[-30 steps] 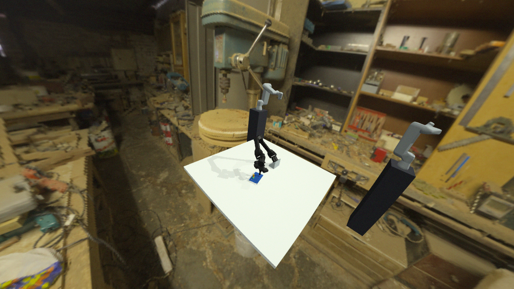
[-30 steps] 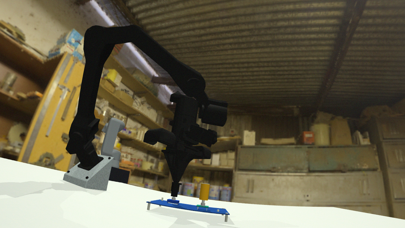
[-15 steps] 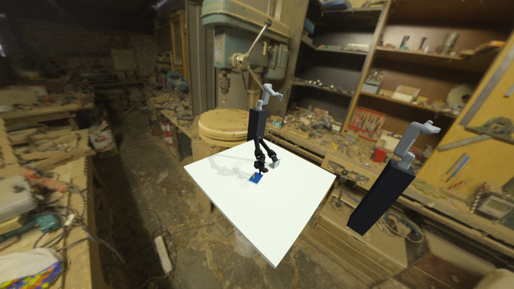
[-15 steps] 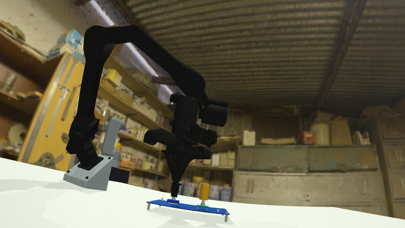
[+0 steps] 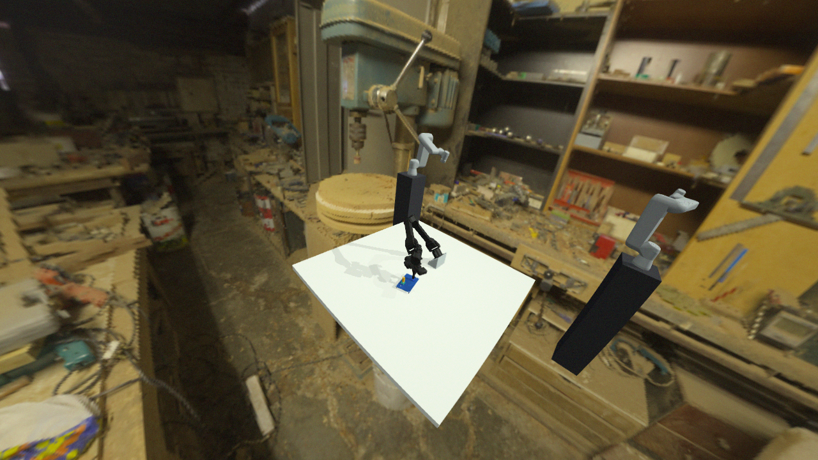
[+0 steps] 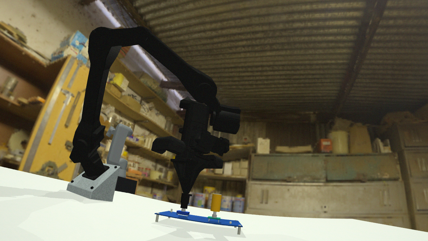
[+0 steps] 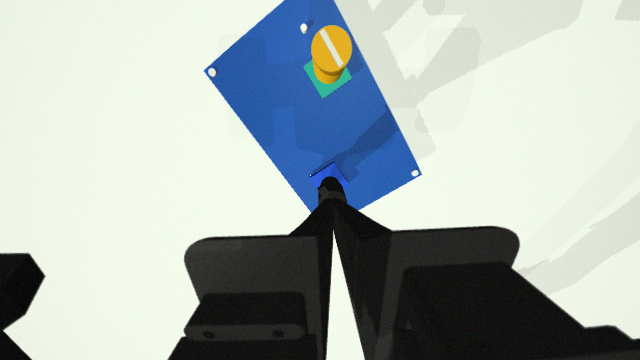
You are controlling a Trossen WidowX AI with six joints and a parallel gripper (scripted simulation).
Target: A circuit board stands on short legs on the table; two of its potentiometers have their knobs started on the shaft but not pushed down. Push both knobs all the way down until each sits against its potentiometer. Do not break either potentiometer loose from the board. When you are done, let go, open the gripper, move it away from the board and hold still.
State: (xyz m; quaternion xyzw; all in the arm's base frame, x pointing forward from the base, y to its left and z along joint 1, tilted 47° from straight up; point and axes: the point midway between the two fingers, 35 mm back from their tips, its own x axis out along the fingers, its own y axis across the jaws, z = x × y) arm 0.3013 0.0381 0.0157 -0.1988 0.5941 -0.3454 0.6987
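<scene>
Black knob (image 6: pixel 185 198) under the closed, empty tool (image 6: pixel 185 193) looks nearly seated on its blue potentiometer (image 6: pixel 182 212), though the gap is hard to judge, while the yellow knob (image 6: pixel 215 202) stands high on the board (image 6: pixel 222 221), still unpushed

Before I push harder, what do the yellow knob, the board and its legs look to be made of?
Yellow knob: likely moulded plastic, matte, uniform colour with a pale slot line. Board: thin rigid sheet, flat blue matte face, probably coated laminate. Legs: light grey pins, perhaps metal; too small to be sure.
</scene>
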